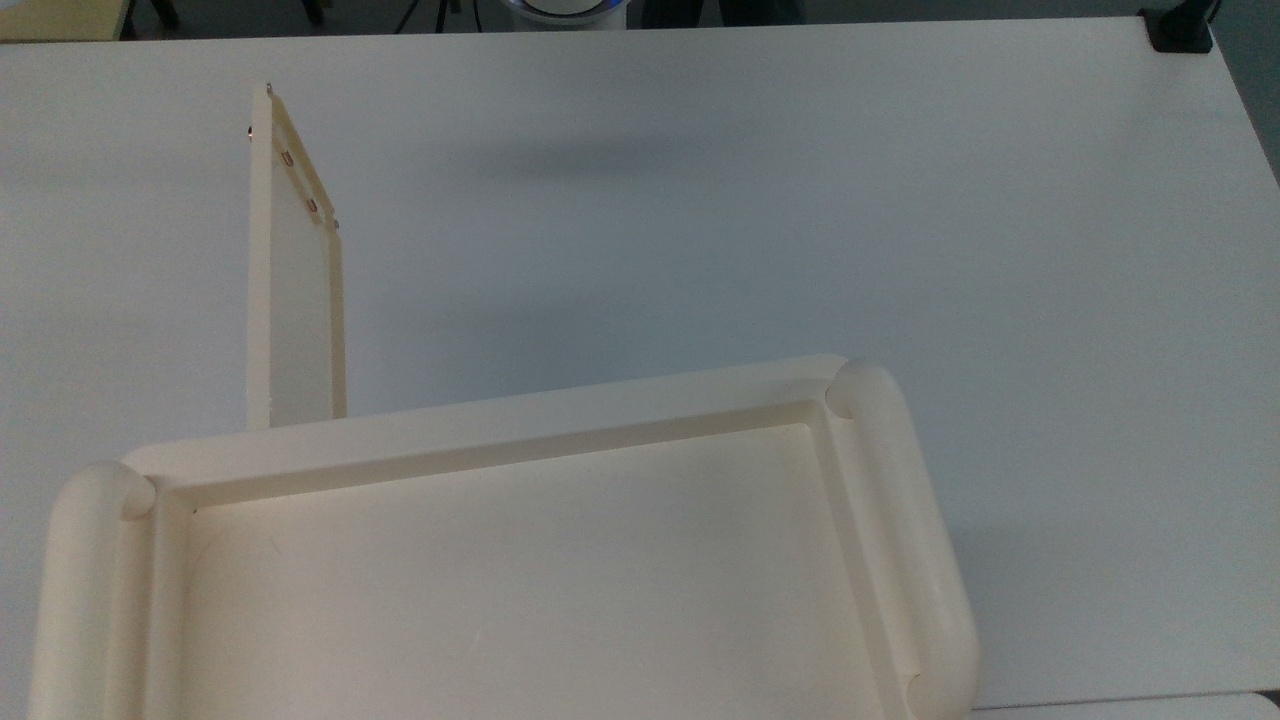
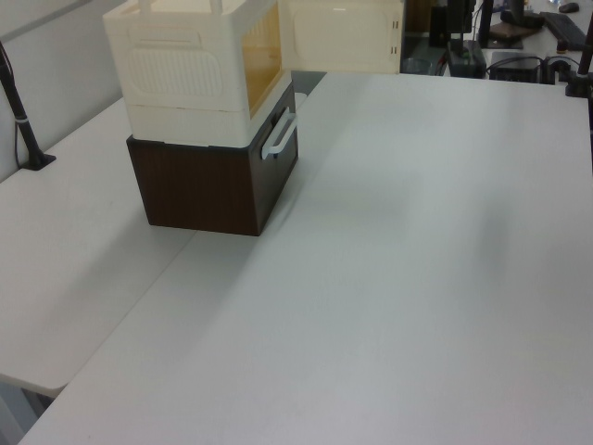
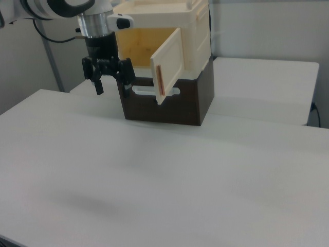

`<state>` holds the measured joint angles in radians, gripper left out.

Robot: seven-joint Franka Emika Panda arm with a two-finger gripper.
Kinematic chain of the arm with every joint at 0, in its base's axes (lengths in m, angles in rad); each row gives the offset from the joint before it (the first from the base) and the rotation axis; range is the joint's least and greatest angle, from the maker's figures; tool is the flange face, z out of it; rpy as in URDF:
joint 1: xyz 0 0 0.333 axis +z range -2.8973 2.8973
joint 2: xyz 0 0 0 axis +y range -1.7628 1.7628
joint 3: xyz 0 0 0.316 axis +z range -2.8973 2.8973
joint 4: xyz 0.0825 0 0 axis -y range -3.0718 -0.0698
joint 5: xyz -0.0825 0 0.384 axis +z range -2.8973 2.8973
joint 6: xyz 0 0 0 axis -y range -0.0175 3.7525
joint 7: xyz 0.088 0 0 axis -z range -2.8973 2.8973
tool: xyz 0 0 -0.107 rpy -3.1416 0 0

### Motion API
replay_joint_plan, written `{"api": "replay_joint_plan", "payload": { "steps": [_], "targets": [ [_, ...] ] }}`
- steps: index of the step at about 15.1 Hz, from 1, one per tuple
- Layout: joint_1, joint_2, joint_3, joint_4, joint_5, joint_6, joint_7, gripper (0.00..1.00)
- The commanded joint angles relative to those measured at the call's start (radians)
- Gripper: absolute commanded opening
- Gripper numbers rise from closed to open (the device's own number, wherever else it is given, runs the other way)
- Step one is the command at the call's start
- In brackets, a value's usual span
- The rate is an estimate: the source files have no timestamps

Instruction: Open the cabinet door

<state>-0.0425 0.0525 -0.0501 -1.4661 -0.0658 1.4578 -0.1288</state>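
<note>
The cabinet (image 2: 190, 69) is a large cream box with a recessed top (image 1: 520, 580), standing on a dark brown box. Its cabinet door (image 1: 295, 285) is swung out, roughly square to the cabinet front, with small metal studs on its free edge. The door (image 2: 343, 37) also shows in the left view, and in the right view the door (image 3: 168, 64) stands ajar, leaving the yellowish inside visible. My gripper (image 3: 112, 85) hangs open in front of the cabinet opening, to the right view's left of the door, apart from it and holding nothing.
The dark brown box (image 2: 218, 181) under the cabinet carries a white handle (image 2: 281, 137). The white table (image 1: 800, 200) spreads wide in front of the cabinet. A black clamp (image 1: 1180, 30) sits at the top view's far right corner. A black post (image 2: 23, 120) stands at the left view's left.
</note>
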Motion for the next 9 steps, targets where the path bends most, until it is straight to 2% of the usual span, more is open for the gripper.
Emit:
{"api": "replay_joint_plan", "payload": {
  "steps": [1, 4, 6, 9],
  "targets": [
    [0.006, -0.013, -0.002, -0.026, 0.015, -0.005, -0.011, 1.00],
    [0.029, -0.011, -0.023, -0.026, 0.015, -0.005, -0.011, 1.00],
    [0.062, -0.011, -0.062, -0.026, 0.015, -0.005, -0.011, 1.00],
    [0.065, -0.011, -0.063, -0.026, 0.015, -0.004, -0.014, 1.00]
  ]
}}
